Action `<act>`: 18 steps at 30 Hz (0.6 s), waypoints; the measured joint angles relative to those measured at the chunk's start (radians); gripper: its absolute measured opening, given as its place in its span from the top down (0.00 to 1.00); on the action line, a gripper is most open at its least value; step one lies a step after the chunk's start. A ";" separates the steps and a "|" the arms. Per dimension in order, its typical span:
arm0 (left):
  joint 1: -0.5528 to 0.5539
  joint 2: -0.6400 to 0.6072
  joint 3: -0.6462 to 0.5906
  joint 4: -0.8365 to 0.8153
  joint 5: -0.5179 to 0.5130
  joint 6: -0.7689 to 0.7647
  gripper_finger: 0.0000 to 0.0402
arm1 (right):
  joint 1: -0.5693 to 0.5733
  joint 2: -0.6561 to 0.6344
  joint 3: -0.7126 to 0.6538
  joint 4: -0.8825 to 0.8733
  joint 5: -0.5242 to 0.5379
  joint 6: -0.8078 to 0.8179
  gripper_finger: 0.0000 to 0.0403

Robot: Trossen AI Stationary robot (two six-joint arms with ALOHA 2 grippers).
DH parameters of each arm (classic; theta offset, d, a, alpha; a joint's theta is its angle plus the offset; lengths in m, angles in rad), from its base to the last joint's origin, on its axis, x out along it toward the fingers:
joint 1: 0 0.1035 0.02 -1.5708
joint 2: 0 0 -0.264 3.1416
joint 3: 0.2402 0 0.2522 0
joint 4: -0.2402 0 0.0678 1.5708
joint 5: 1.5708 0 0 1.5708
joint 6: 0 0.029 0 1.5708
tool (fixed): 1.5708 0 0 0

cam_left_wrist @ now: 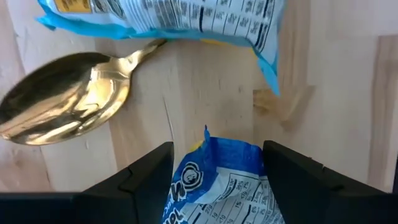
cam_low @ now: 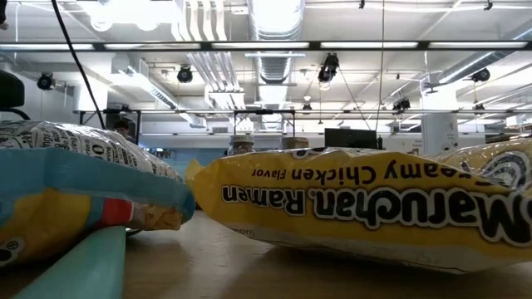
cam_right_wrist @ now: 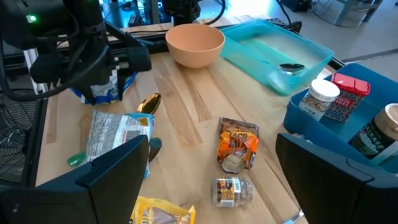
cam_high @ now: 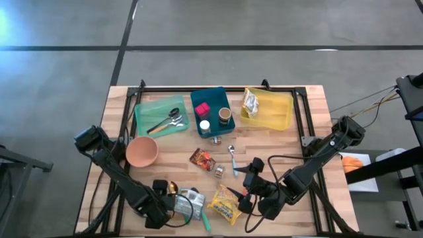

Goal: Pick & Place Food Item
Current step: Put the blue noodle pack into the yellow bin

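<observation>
Blue snack bag (cam_left_wrist: pixel 217 186) between left tool's open fingers, gold spoon (cam_left_wrist: pixel 68 102) beside

I see a peach bowl (cam_high: pixel 141 151) on my wooden table (cam_high: pixel 178 173), a green tray (cam_high: pixel 160 118) holding cutlery, a gold spoon (cam_left_wrist: pixel 68 102) lying flat, a green-handled utensil (cam_high: pixel 205 221) near the front edge

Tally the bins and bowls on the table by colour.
Green bin: 1
Blue bin: 1
Yellow bin: 1
Peach bowl: 1
Total: 4
</observation>
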 joint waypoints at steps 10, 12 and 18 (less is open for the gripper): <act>0.000 0.000 0.000 -0.009 0.011 0.045 0.70 | 0.000 0.000 0.000 0.000 0.000 0.000 0.13; 0.000 0.000 0.000 -0.009 0.011 0.048 0.79 | 0.000 0.000 0.000 0.000 0.000 0.000 0.13; 0.000 0.000 0.000 -0.009 0.011 0.051 0.98 | 0.000 0.000 0.000 0.000 0.000 0.000 0.13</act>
